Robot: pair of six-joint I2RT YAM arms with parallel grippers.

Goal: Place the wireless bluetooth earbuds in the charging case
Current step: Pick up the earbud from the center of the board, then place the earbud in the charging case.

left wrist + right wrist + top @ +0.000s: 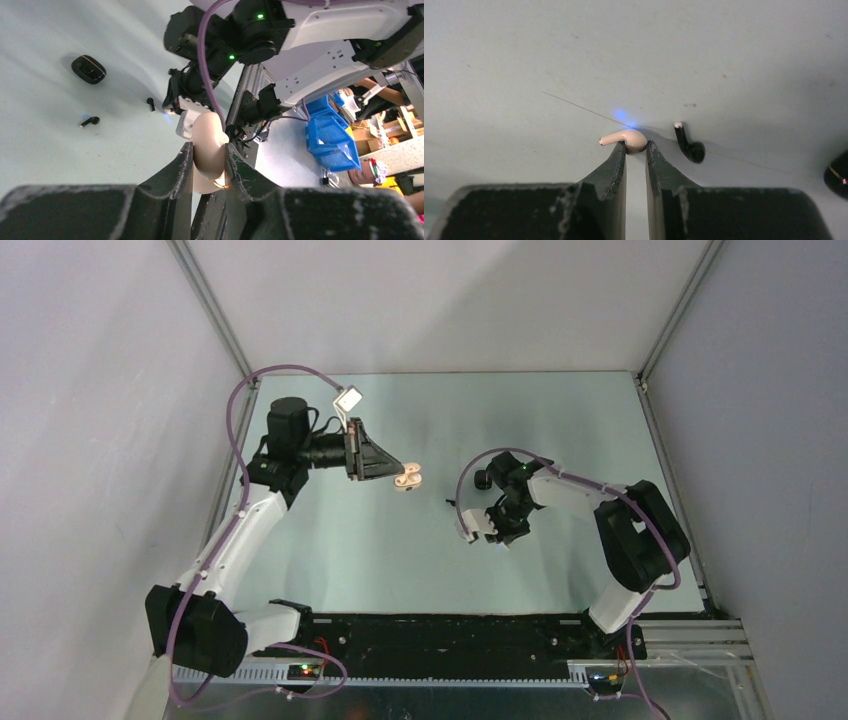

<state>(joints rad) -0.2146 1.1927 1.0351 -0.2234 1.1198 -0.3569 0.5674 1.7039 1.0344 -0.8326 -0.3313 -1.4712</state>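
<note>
left arm [240,530] reaches forward, left gripper [209,156] raised and clamped; right arm [625,530] bends low, right gripper [636,146] apparently pinching narrowly.

No lettering, brand, number or sign can be read in any view. The blue bins [330,142] and cardboard boxes [382,131] beyond the desk [50,150] are too blurred to show any print.

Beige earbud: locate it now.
Right wrist view, centre: the beige earbud lies on the table between the fingertips of the right hand, a black earbud beside it.
</note>
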